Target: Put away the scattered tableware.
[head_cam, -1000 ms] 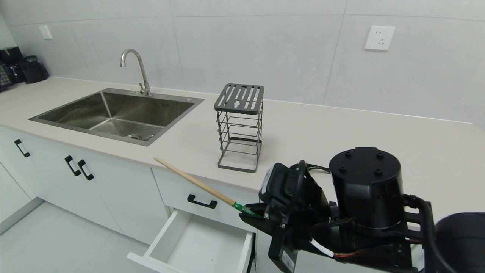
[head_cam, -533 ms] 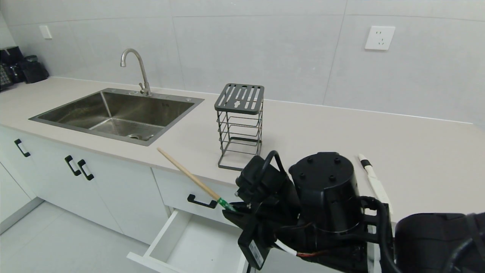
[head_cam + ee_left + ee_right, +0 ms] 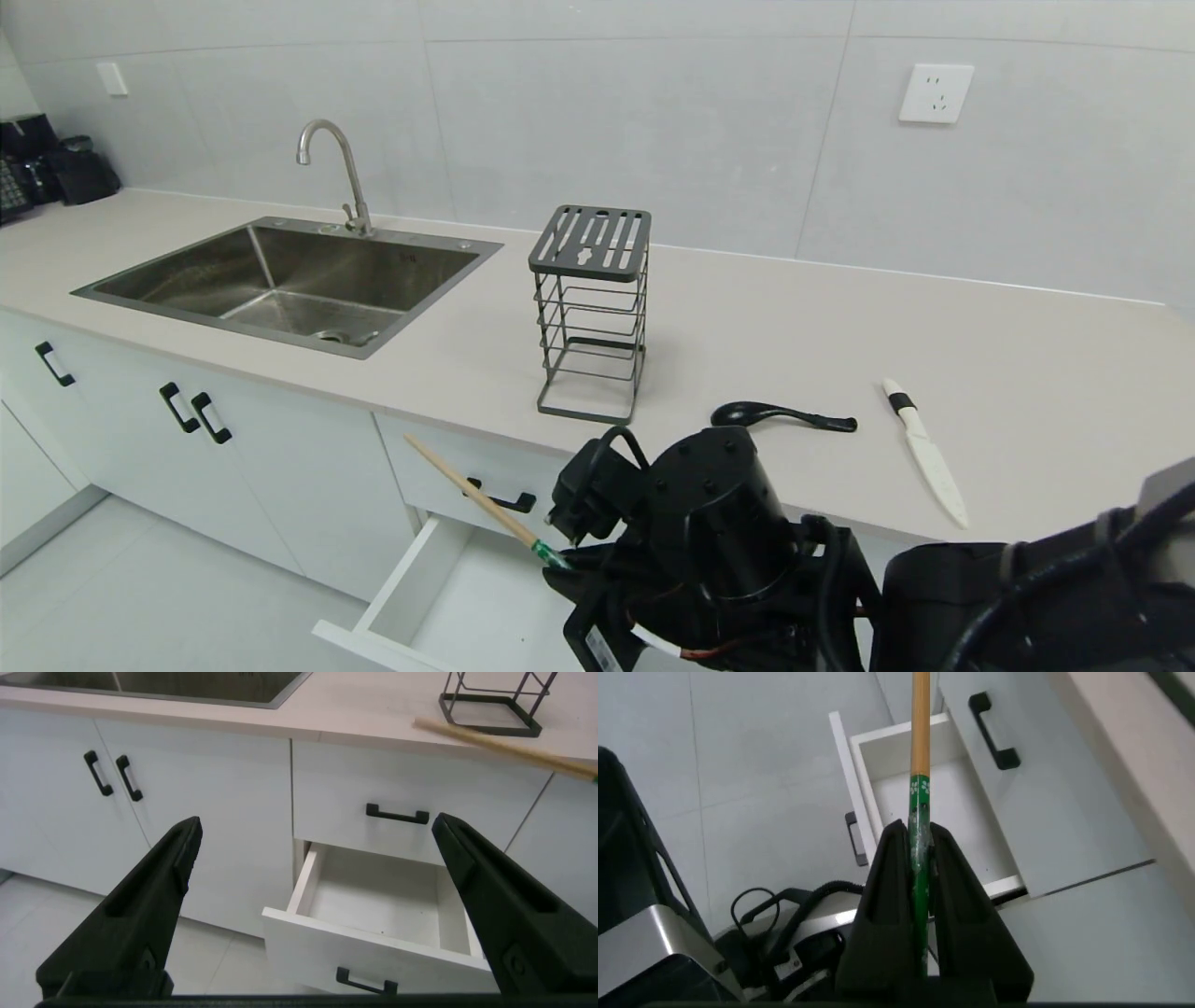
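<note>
Hanging with its jaws spread wide, the left end effector is facing the pulled-out drawer below the counter. The right end effector is clamping the green end of a wooden chopstick above that drawer. Farther right, a black spoon and a white knife are lying apart on the counter.
</note>
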{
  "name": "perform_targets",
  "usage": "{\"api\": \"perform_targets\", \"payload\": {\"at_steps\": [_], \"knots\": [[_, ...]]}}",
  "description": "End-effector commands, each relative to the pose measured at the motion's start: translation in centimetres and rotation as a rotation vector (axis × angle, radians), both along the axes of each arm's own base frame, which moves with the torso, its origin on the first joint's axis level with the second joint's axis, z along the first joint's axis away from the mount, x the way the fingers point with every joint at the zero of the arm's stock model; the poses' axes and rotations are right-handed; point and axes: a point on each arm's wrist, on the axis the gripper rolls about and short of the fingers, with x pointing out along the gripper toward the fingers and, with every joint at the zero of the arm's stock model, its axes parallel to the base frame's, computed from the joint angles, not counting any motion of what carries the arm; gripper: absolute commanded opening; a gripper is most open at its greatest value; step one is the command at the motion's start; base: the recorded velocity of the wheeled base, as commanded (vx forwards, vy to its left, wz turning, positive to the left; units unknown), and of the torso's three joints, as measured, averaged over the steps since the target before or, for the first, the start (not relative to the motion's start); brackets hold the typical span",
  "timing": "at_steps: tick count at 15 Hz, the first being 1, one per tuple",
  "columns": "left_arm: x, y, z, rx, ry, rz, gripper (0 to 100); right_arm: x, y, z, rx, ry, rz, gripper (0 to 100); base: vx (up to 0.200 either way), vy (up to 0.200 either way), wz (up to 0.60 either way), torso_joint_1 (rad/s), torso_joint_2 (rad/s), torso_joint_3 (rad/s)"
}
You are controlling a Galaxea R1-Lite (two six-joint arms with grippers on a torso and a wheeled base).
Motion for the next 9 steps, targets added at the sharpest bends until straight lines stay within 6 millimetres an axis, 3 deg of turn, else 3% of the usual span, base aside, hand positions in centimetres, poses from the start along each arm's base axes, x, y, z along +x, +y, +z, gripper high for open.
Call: {"api": "perform_targets", "payload": {"at_steps": [1, 6, 9], "knots": [[0.0, 0.0, 0.0, 0.000, 0.001, -0.001, 100, -0.1, 0.4, -0.5, -0.057, 0.027, 0.002, 0, 0.000, 0.000, 0.00, 0.000, 0.00, 0.000], [0.0, 0.0, 0.0, 0.000, 0.001, -0.001, 100, -0.1, 1.1, -1.8, -0.149, -0.007, 0.072, 0, 0.000, 0.000, 0.00, 0.000, 0.00, 0.000], [0.0, 0.0, 0.0, 0.000, 0.001, 0.001, 100, 0.1, 1.5, -2.6, -0.182, -0.031, 0.102, 0, 0.000, 0.000, 0.00, -0.092, 0.17, 0.084]]}}
